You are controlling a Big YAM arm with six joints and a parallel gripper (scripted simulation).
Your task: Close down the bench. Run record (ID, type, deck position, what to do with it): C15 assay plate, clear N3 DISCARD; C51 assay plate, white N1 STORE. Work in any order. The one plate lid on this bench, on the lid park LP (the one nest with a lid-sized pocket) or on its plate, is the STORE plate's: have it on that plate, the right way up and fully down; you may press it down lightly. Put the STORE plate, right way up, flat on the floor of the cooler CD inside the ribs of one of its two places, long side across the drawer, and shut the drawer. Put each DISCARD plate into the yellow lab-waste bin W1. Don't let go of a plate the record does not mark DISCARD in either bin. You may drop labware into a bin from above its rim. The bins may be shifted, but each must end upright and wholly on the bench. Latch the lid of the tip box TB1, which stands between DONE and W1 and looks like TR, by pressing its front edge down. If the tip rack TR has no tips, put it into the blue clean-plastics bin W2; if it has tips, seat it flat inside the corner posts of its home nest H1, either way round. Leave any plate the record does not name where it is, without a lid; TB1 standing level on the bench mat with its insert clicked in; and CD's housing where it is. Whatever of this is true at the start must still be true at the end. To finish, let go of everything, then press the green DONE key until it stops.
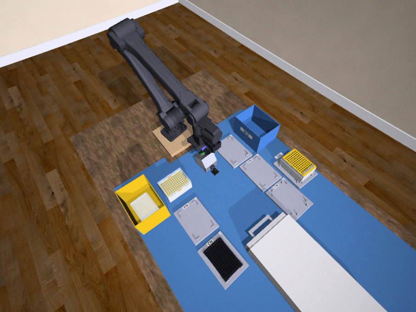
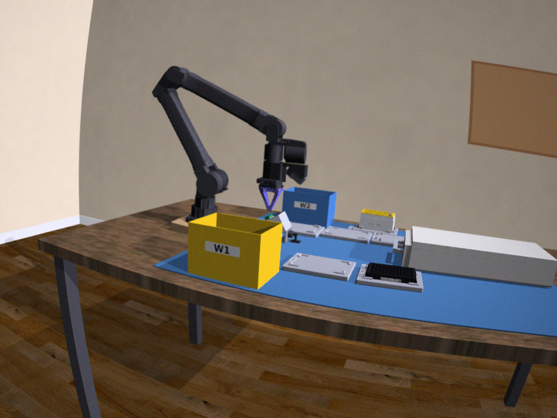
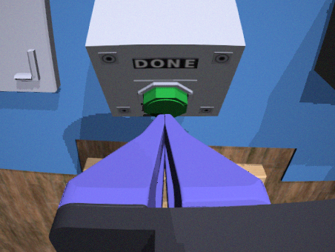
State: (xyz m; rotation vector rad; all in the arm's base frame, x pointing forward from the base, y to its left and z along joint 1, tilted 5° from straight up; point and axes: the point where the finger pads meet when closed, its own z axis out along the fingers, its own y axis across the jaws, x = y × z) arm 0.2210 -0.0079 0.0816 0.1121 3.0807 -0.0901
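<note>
My gripper (image 3: 164,125) is shut and empty, its purple fingertips just above the green DONE key (image 3: 164,101) on its grey box (image 1: 205,161); it also shows in the exterior view (image 2: 270,206). The clear plate (image 1: 143,205) lies inside the yellow bin W1. The cooler CD (image 1: 312,268) is shut, handle (image 1: 259,225) against its front. Tip box TB1 (image 1: 174,184) stands between the DONE box and W1. Tip rack TR (image 1: 297,164), full of yellow tips, sits in its nest. The white plate and lid are not visible.
The blue bin W2 (image 1: 256,127) stands at the back and looks empty. A black plate (image 1: 222,259) sits in nest N2. Several grey nests (image 1: 195,219) are bare. The arm's base stands on a wooden pad behind the mat.
</note>
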